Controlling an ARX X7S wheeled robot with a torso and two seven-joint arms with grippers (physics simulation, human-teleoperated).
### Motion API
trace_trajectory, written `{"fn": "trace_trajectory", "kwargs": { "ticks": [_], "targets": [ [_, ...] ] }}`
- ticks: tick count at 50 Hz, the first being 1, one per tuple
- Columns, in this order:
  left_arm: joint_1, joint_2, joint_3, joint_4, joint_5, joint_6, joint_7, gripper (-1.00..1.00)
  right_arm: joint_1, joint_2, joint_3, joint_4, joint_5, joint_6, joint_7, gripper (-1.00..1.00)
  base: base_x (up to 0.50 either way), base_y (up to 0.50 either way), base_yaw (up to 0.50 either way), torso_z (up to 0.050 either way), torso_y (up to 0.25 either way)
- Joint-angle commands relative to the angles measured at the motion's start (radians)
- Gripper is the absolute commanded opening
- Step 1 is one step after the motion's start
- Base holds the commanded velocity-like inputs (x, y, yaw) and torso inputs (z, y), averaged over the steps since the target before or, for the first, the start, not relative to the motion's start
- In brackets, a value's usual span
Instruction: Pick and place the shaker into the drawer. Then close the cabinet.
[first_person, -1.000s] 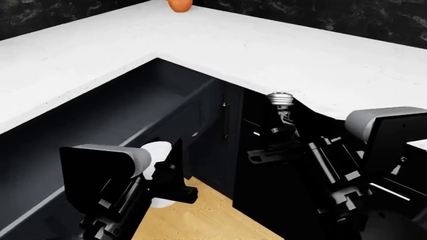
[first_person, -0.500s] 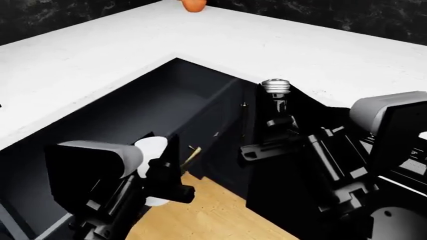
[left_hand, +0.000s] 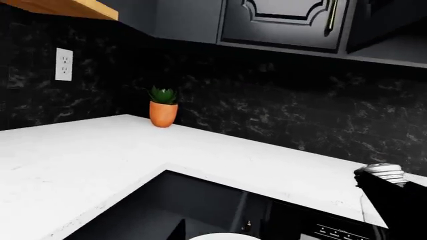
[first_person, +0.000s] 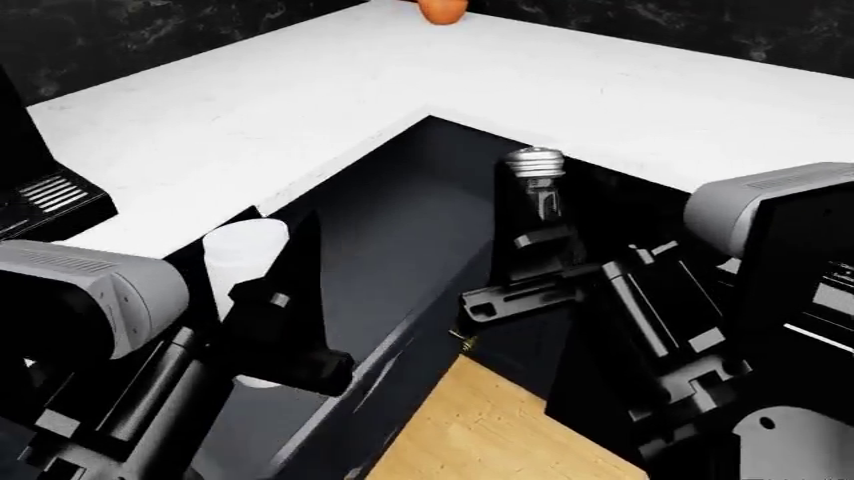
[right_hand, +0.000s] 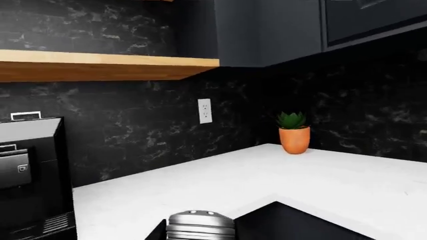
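R gripper (first_person: 538, 205) clamped on shaker (first_person: 534, 161), now carried over open drawer (first_person: 400, 230); you're near release pt.

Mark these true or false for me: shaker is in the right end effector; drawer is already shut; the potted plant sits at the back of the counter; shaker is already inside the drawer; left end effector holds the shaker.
1. The right end effector holds the shaker: true.
2. The drawer is shut: false, it stands open.
3. The potted plant sits on the counter by the dark wall: true.
4. The shaker is inside the drawer: false, it is held near the drawer's edge.
5. The left end effector holds the shaker: false, the right does.
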Motion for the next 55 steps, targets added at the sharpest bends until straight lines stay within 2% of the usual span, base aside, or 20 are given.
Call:
{"fn": "trace_trajectory", "kwargs": {
  "ticks": [1, 16, 22, 29, 40, 49, 55],
  "targets": [
    [-0.053, -0.011, 0.027, 0.014, -0.001, 0.026, -0.011, -1.00, 0.001, 0.006, -0.013, 0.006, -0.012, -0.004, -0.008, -1.00, -0.29, 0.41, 0.00, 0.000, 0.000],
    [-0.038, 0.004, 0.051, 0.002, 0.023, 0.028, -0.006, -1.00, -0.019, 0.014, -0.017, 0.009, -0.039, -0.028, -0.020, -1.00, -0.29, 0.41, 0.00, 0.000, 0.001],
    [-0.050, 0.030, 0.068, -0.028, 0.018, -0.007, -0.003, -1.00, -0.005, 0.034, -0.027, 0.005, -0.022, -0.006, 0.021, -1.00, 0.00, 0.00, 0.00, 0.000, 0.000],
    [-0.114, 0.128, 0.129, -0.193, 0.017, -0.160, 0.041, -1.00, 0.073, 0.061, -0.042, 0.014, 0.078, 0.039, 0.135, -1.00, 0.00, 0.00, 0.00, 0.000, 0.000],
    [-0.217, 0.272, 0.157, -0.462, 0.047, -0.265, 0.156, -1.00, 0.190, 0.099, -0.048, 0.018, 0.240, 0.036, 0.279, -1.00, 0.00, 0.00, 0.00, 0.001, 0.001],
    [-0.284, 0.372, 0.204, -0.697, 0.130, -0.342, 0.273, -1.00, 0.207, 0.117, -0.044, 0.012, 0.274, 0.022, 0.305, -1.00, 0.00, 0.00, 0.00, 0.000, 0.000],
    [-0.309, 0.444, 0.235, -0.837, 0.078, -0.403, 0.413, -1.00, 0.197, 0.126, -0.042, 0.008, 0.270, 0.020, 0.306, -1.00, 0.00, 0.00, 0.00, 0.000, 0.000]
  ]
}}
